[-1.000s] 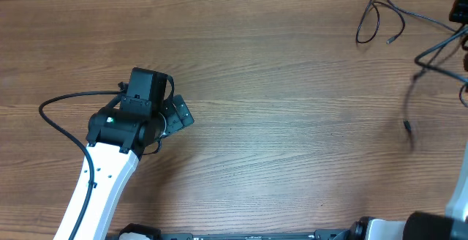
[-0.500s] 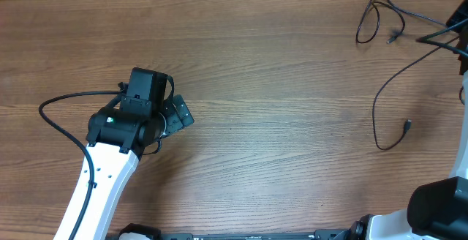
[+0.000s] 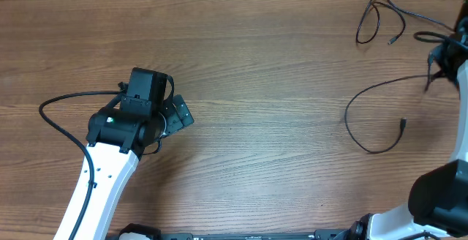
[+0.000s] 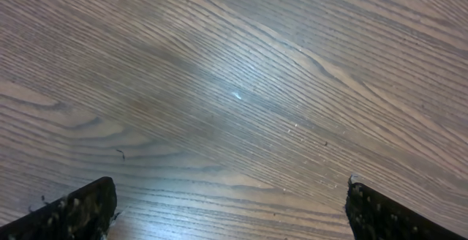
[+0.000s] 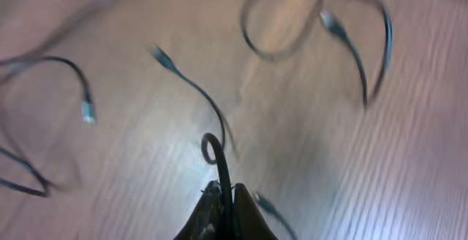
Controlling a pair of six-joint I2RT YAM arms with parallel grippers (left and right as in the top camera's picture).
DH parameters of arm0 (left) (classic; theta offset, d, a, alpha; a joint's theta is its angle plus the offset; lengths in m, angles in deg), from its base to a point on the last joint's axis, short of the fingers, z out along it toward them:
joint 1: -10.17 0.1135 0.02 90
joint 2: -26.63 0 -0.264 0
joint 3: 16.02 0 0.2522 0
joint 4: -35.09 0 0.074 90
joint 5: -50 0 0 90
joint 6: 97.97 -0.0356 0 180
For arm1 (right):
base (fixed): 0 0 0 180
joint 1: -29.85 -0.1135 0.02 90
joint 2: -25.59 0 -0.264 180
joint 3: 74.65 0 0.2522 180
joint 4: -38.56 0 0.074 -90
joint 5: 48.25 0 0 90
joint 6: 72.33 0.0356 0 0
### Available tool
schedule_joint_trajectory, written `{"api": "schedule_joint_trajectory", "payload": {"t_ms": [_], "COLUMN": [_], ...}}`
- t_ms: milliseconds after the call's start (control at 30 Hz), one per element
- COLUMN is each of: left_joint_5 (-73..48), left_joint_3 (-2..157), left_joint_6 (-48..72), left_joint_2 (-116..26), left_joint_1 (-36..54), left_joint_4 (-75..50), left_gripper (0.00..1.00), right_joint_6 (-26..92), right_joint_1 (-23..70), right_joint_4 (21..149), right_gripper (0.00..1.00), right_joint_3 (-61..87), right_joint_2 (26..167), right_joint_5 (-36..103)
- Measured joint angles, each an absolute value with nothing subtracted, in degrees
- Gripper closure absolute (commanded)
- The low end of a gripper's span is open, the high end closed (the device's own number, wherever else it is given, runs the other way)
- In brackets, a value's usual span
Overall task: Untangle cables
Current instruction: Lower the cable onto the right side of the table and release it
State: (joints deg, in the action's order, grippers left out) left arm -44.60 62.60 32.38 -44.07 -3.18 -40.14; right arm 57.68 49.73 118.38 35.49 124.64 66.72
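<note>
Left arm [image 3: 102,174] slanted up from bottom edge, black wrist turned rightward. Left gripper [image 4: 232,212] raised, jaws spread wide. Right arm [image 3: 461,134] upright along right edge. Right gripper [image 5: 223,211] pinched tight on cable [image 5: 219,163].

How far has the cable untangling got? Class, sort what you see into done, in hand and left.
Done: one cable lies in an open curve on the table, apart from the looped cables near the far edge. In hand: the right pincer is shut on a cable, seemingly that one. Left: the looped cables look crossed; the left pincer hangs open over bare wood.
</note>
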Motion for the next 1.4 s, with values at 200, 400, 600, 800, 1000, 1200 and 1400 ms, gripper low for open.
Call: {"api": "schedule_joint_trajectory", "payload": {"t_ms": [200,400,600,800,1000,1200,1400], "left_joint_5": [-44.60,-44.60,-44.60,-44.60,-44.60,-44.60,-44.58], "left_joint_3": [62.60,62.60,62.60,62.60,62.60,62.58,62.60], "left_joint_6": [32.38,32.38,32.38,32.36,32.36,32.36,32.38], "left_joint_2": [-44.07,-44.07,-44.07,-44.07,-44.07,-44.07,-44.07], "left_joint_1": [-3.18,-3.18,-3.18,-3.18,-3.18,-3.18,-3.18], "left_joint_4": [-40.16,-40.16,-40.16,-40.16,-40.16,-40.16,-40.19], "left_gripper": [0.00,0.01,0.01,0.00,0.00,0.01,0.01], "right_joint_6": [66.13,69.19,68.65,66.46,65.70,65.52,65.48], "right_joint_1": [49.73,49.73,49.73,49.73,49.73,49.73,49.73], "right_joint_4": [112.76,99.63,98.84,104.30,107.45,117.22,119.74], "right_gripper": [0.92,0.32,0.00,0.00,0.00,0.00,0.14], "right_joint_3": [27.16,16.83,15.01,19.49,22.62,23.75,17.87], "right_joint_2": [126.10,130.39,131.09,129.08,119.46,111.11,111.66], "right_joint_5": [66.02,65.39,65.10,65.08,65.06,65.15,64.10]}}
